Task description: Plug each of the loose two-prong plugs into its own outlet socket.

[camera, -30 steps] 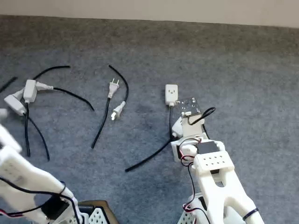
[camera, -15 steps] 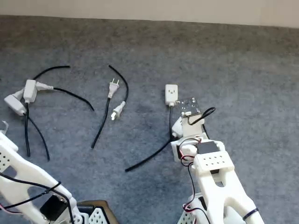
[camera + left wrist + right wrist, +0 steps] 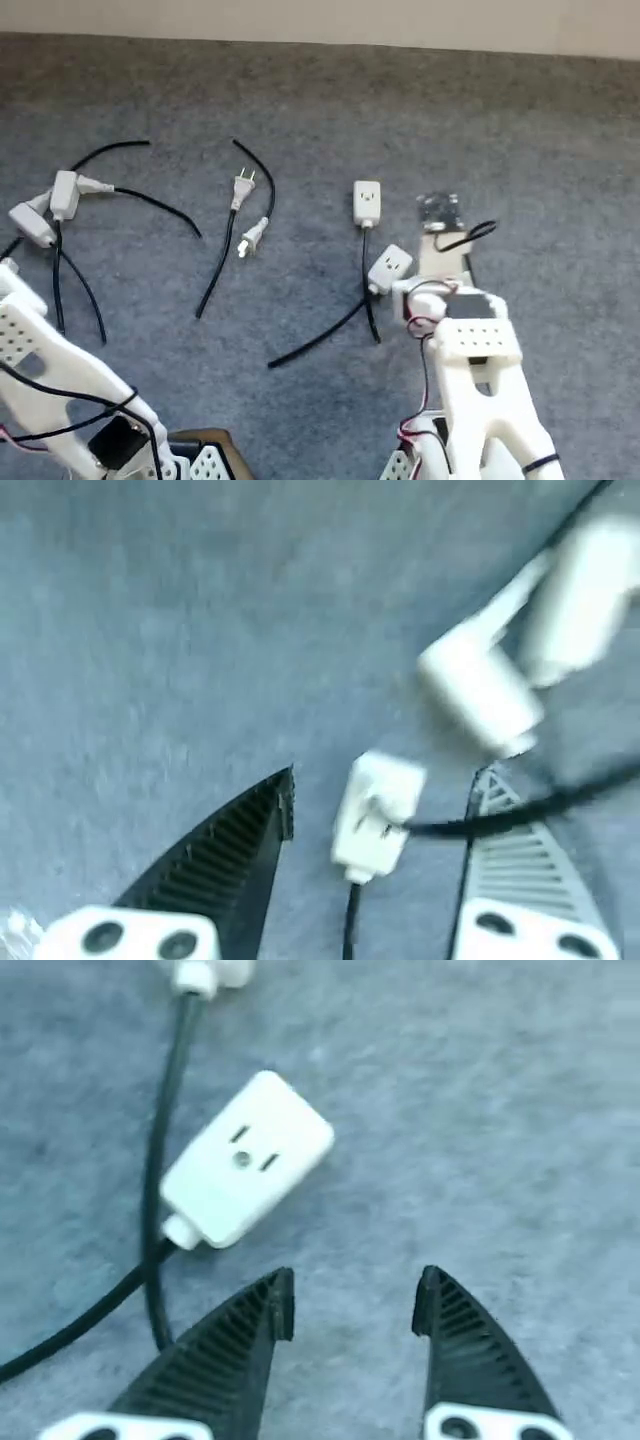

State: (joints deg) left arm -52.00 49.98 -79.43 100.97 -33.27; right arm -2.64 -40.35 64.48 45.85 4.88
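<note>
Two loose two-prong plugs (image 3: 243, 185) (image 3: 252, 237) on black cords lie mid-carpet. A white outlet socket (image 3: 367, 202) lies to their right, and a second socket (image 3: 390, 268) (image 3: 248, 1170) rests face up just below it. My right gripper (image 3: 440, 212) (image 3: 355, 1300) is open and empty, beside and slightly past that second socket. At the far left lies a cluster of white sockets with plugs (image 3: 45, 208). My left gripper (image 3: 8, 270) (image 3: 385, 780) hangs open over a small white connector block (image 3: 375, 815) of that cluster, without touching it.
Black cords (image 3: 320, 335) trail across the grey carpet (image 3: 520, 130) between the pieces. A cream wall edge runs along the back. Both white arm bodies (image 3: 480, 400) take up the near corners.
My right arm has swung right, off the second socket, which now lies uncovered. My left arm has shifted slightly near the left cluster.
</note>
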